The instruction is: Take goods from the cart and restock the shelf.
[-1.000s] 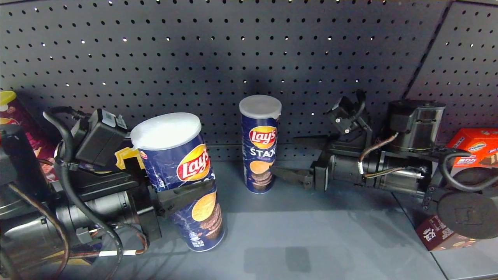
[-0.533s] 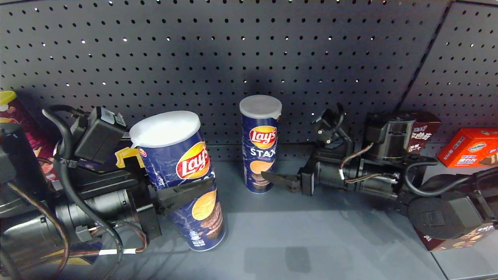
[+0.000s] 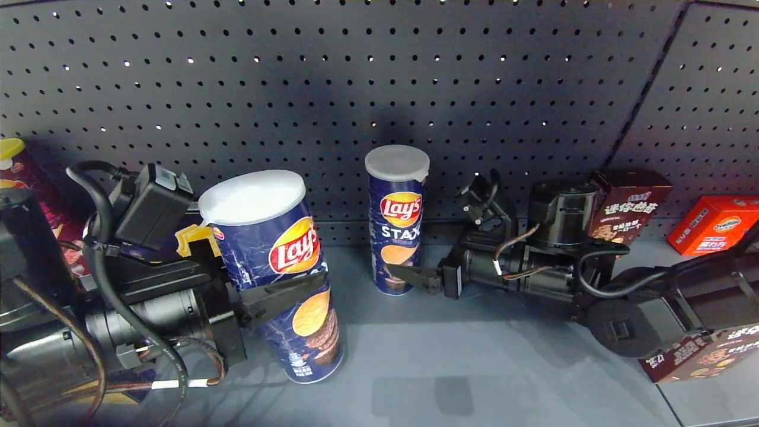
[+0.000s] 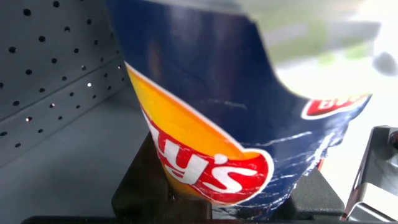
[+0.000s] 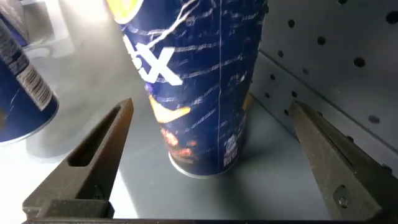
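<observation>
Left gripper (image 3: 299, 284): clamps tight around the middle of the nearer chip can (image 3: 278, 249), one dark finger (image 3: 284, 293) lying across the front of the label, the other hidden behind. Holds that can roughly upright, white lid up, leaning slightly toward the shelf's left end. Lower rim down at the shelf board (image 3: 450, 356), left of centre and toward the front edge; contact with the board not clear.

Right gripper (image 5: 211, 109): comes in from the shelf's right end, lying low over the board, jaws spread wide. Brackets the lower part of the second chip can (image 3: 396, 219), one finger on either side, neither seen touching it.

Second can: upright at the centre of the back edge, just beside the pegboard wall (image 3: 379, 77), well apart from the held one.

Farther out: purple chip can with a yellow lid (image 3: 18, 172) at the left end. Brown snack box (image 3: 628, 201) upright at the back toward the right end. Orange box (image 3: 714, 222) past it, near the back right corner. Another brown box (image 3: 705, 356) lying near the front right.
</observation>
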`<state>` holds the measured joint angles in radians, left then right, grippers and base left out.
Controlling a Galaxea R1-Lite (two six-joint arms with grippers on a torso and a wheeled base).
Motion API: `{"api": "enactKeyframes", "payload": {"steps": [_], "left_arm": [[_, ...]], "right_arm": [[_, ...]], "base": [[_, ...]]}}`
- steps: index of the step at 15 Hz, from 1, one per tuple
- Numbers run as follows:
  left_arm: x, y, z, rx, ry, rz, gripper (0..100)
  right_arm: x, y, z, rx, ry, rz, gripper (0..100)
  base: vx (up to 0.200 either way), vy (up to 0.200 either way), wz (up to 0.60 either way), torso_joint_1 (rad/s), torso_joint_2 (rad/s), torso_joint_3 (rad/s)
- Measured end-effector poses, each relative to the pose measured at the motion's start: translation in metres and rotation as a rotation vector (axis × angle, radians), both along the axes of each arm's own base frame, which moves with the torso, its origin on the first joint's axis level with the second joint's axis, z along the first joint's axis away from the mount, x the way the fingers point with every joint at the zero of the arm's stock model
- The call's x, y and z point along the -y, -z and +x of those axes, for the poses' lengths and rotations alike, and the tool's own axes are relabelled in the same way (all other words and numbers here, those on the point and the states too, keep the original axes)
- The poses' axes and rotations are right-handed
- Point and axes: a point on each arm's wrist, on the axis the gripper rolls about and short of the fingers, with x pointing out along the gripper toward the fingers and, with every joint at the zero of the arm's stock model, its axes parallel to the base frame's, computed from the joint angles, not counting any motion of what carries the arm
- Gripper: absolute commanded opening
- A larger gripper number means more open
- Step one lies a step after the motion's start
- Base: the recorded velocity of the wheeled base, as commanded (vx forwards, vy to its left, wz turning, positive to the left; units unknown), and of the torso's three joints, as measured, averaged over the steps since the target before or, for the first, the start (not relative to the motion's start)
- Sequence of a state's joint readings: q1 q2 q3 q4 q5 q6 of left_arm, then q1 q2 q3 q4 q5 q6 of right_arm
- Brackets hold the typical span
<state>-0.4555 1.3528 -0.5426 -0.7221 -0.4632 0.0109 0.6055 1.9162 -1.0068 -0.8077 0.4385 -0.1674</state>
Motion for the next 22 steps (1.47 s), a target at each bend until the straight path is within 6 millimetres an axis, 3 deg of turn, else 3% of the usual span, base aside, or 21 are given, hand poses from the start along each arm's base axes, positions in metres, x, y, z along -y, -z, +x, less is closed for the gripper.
{"api": "enactKeyframes", "payload": {"steps": [13,14,22], "left_arm": [[0.0,0.001,0.0,-0.014,-0.003,-0.007,0],[0.0,0.001,0.0,-0.014,-0.003,-0.007,0],[0.0,0.001,0.0,-0.014,-0.004,-0.006,0]], "right_arm": [[-0.015,0.013,0.019,-0.009,-0.009,-0.003,100],[-0.016,0.014,0.02,-0.01,-0.016,-0.004,0],[-0.021,0.018,0.016,-0.005,-0.041,0.002,0]], "base": [[0.0,0.0,0.0,0.0,0.0,0.0],[0.0,0.0,0.0,0.0,0.0,0.0],[0.0,0.0,0.0,0.0,0.0,0.0]]}}
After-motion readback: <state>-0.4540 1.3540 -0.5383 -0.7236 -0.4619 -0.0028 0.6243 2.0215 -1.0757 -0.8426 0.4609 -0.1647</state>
